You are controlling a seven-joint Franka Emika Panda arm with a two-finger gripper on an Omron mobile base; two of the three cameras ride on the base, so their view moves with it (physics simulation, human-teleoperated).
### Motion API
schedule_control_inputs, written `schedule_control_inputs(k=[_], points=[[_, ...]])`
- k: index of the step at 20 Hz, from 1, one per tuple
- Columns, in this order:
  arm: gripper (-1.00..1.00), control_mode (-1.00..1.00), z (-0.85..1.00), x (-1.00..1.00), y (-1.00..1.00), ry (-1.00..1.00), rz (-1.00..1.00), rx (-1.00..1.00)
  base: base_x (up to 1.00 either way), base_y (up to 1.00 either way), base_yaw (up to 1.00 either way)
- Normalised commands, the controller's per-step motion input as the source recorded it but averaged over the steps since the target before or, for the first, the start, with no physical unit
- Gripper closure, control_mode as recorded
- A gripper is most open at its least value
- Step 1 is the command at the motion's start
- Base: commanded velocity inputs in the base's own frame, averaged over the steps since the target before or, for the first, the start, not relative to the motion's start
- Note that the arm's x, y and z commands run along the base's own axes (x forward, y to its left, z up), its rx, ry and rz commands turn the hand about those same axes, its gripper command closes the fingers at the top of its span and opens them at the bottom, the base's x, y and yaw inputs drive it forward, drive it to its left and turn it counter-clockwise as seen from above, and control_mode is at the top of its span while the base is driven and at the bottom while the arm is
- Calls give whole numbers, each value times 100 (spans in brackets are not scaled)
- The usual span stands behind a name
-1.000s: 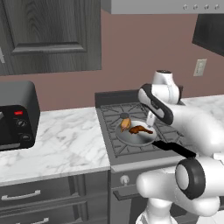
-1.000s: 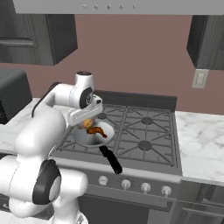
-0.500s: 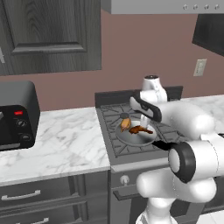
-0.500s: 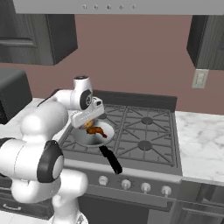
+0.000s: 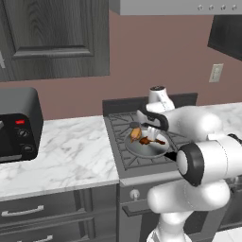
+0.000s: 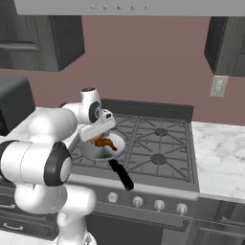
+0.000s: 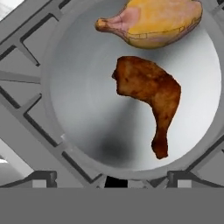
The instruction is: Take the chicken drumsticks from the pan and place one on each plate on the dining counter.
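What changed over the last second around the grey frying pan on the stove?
The white arm swung in, bringing its open gripper closer over the round grey metal frying pan. Nothing was grasped. The golden-tan drumstick and the reddish-brown drumstick lie in the pan as before; the black toaster oven is unmoved.

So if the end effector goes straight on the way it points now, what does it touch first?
Most likely the darker drumstick, which lies in the middle of the hand view between the open fingertips. Depth is unclear; otherwise it meets the pan floor beside it.
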Motion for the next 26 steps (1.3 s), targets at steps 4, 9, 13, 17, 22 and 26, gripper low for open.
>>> schedule_control_inputs(k=[4, 9, 13, 17, 22, 26], points=[[-100, -100, -28, 22, 0, 0, -4, 0, 0, 0, 0], [-100, -100, -26, 31, 0, -3, -2, -1, 0, 0, 0], [-100, -100, -19, 33, -2, 0, 0, 0, 0, 0, 0], [-100, -100, -17, 17, -8, 0, 0, 0, 0, 0, 0], [-100, -100, -18, 7, -3, 2, 0, 0, 0, 0, 0], [-100, -100, -17, 16, -2, 2, 0, 0, 0, 0, 0]])
